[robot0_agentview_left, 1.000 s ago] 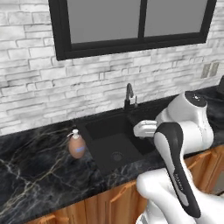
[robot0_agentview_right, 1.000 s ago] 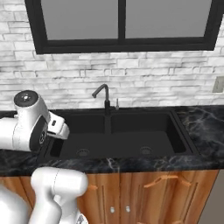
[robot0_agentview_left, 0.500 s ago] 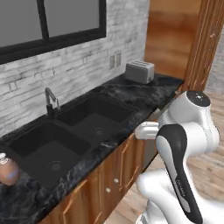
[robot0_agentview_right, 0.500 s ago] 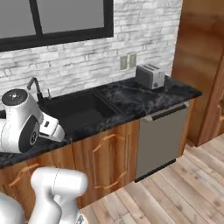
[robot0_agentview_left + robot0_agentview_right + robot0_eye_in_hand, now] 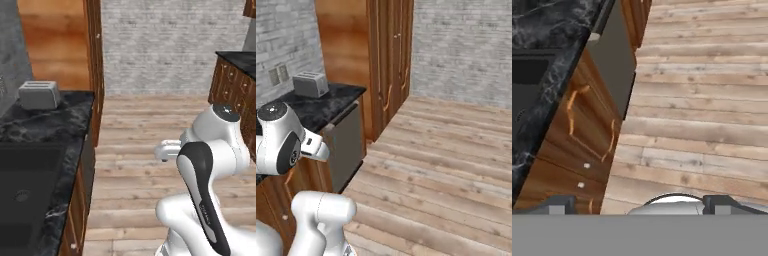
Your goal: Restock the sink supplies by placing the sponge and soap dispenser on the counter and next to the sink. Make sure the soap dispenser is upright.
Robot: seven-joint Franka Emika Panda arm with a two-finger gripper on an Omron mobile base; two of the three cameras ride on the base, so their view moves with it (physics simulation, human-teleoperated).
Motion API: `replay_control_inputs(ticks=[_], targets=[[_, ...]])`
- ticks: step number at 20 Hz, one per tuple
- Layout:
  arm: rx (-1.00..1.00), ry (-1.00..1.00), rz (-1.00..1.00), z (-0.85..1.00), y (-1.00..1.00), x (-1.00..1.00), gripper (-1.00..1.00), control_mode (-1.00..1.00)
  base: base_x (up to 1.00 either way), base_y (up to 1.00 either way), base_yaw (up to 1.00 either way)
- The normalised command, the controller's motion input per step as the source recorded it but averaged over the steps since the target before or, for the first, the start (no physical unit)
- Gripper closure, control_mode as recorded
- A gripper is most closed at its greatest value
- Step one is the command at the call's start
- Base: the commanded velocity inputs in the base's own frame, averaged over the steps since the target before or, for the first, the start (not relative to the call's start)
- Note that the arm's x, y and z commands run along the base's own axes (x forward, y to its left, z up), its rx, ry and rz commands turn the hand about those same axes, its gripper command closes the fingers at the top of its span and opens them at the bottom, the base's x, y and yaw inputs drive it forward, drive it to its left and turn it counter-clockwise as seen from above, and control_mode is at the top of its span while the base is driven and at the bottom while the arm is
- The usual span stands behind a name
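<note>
The sponge and the soap dispenser are out of view. The black marble counter runs along the left, and part of the black sink shows at the lower left. In the hand view the counter and a corner of the sink lie at the upper left. My gripper is open with nothing between its fingertips. It hangs over the wooden floor in front of the cabinets, apart from the counter.
A grey toaster stands at the counter's far end. Beyond it rises a tall wooden cabinet. A grey dishwasher front sits under the counter. Wooden floor spreads to the right, and another dark counter stands far right.
The whole picture has swung right as the base turned. The window, faucet and soap dispenser have left the frame on the left. The arm's pose is the same and the gripper stays open.
</note>
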Motion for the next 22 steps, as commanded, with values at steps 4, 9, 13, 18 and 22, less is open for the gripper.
replay_control_inputs(ticks=[4,9,13,18,22], targets=[[0.0,0.0,0.0,0.0,0.0,0.0,-1.0,1.0,0.01,-0.08,-1.0],[0.0,0.0,0.0,0.0,0.0,0.0,-1.0,1.0,0.03,-0.26,-1.0],[0.0,0.0,0.0,0.0,0.0,0.0,-1.0,1.0,0.02,-0.36,-0.98],[0.0,0.0,0.0,0.0,0.0,0.0,-1.0,1.0,0.61,-0.47,-0.75],[0.0,0.0,0.0,0.0,0.0,0.0,-1.0,1.0,0.94,-0.91,-0.25]])
